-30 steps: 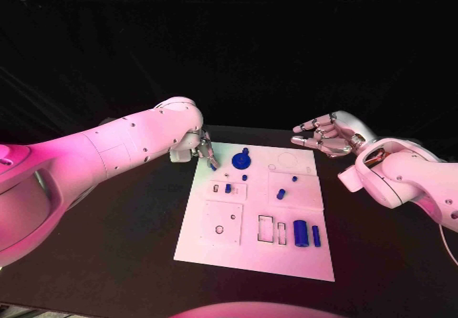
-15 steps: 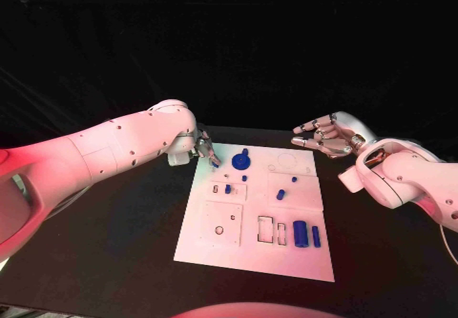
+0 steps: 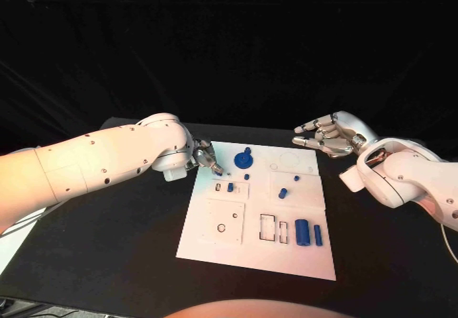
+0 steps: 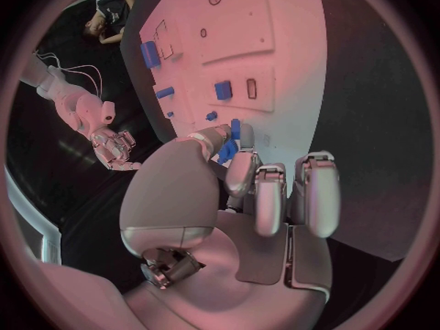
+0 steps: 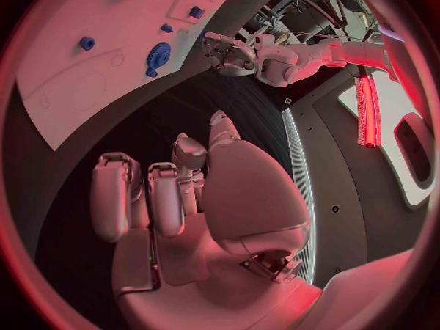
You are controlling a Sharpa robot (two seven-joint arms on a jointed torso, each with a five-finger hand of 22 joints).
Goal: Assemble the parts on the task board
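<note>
While the left hand (image 3: 203,158) pinches what looks like a small blue part (image 4: 235,129) at the task board's (image 3: 229,255) upper left, right hand (image 3: 324,138) hovers upper right, fingers curled, empty. Part seems light, rigid, slippery; grip its sides.

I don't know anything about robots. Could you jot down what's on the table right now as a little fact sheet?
Surface: black table
Board: white task board, lying flat in the middle
Parts: small blue pieces on the board, among them a round blue part at the far end and a blue cylinder near the front right
Left hand: at the board's far left corner, a small blue piece at its fingers
Right hand: off the board's far right corner, fingers curled, holding nothing
</note>
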